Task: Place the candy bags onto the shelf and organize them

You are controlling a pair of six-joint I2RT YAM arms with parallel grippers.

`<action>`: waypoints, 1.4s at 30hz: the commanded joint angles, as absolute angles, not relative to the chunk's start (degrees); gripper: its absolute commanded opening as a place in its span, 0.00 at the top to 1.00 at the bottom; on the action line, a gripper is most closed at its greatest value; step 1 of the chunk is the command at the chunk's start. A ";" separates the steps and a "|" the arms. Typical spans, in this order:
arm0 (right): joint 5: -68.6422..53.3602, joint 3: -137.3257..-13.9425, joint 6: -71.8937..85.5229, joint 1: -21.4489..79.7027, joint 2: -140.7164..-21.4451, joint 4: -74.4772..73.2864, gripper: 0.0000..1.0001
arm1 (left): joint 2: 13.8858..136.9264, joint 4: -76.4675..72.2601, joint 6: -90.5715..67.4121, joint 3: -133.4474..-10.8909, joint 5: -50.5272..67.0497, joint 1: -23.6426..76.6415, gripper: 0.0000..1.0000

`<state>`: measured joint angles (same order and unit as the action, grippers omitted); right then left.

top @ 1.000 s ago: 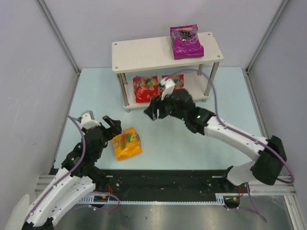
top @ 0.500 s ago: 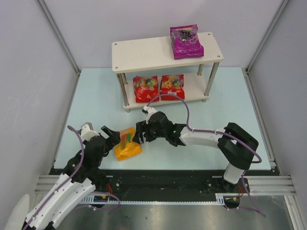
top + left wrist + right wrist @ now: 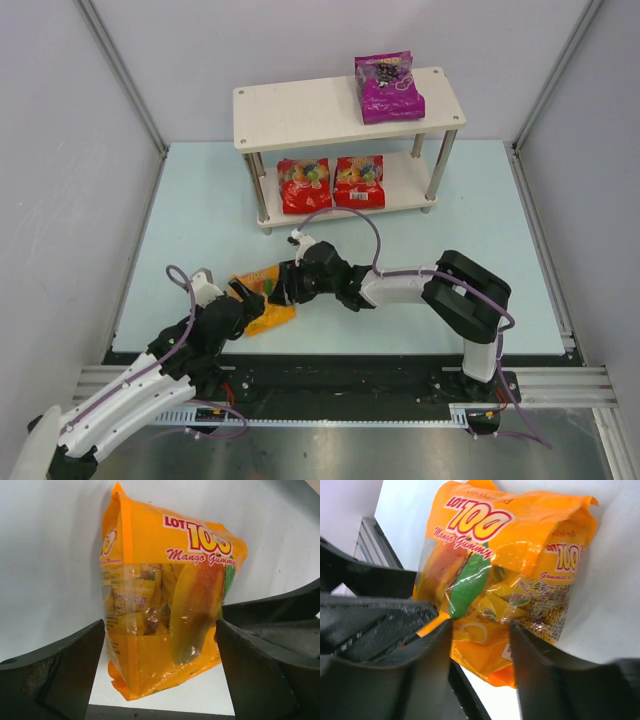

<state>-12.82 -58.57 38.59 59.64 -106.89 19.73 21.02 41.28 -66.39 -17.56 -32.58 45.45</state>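
My left gripper stands wide apart, one finger on each side of the orange bag without touching it. The right gripper reaches in from the opposite side with its jaws partly apart and the bag's edge between them. I cannot tell whether they clamp it. From above, the bag sits on the table near the front edge, well apart from the shelf. A purple bag lies on the top board, and two red bags lie side by side on the lower one.
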 commanded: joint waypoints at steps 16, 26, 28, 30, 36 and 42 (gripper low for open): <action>-10.29 -58.80 35.16 60.03 -104.68 17.23 0.88 | 21.45 31.73 -68.29 -11.96 -33.93 48.96 0.74; -5.09 -58.80 35.42 60.38 -103.18 15.73 0.37 | 20.04 29.62 -66.62 -10.11 -32.96 49.22 0.84; -5.88 -58.89 36.03 60.47 -104.93 15.91 0.36 | 20.56 28.31 -66.45 -9.49 -32.61 49.22 0.82; -6.50 -58.89 36.82 60.73 -106.08 15.91 0.36 | 21.00 27.34 -66.53 -8.79 -32.43 49.22 0.76; -9.93 -58.89 37.44 61.96 -109.07 18.80 0.42 | 21.71 24.70 -67.50 -6.25 -31.38 49.22 0.62; -12.39 -58.80 38.85 62.31 -111.36 21.00 0.68 | 20.66 24.70 -68.47 -4.57 -31.20 49.31 0.51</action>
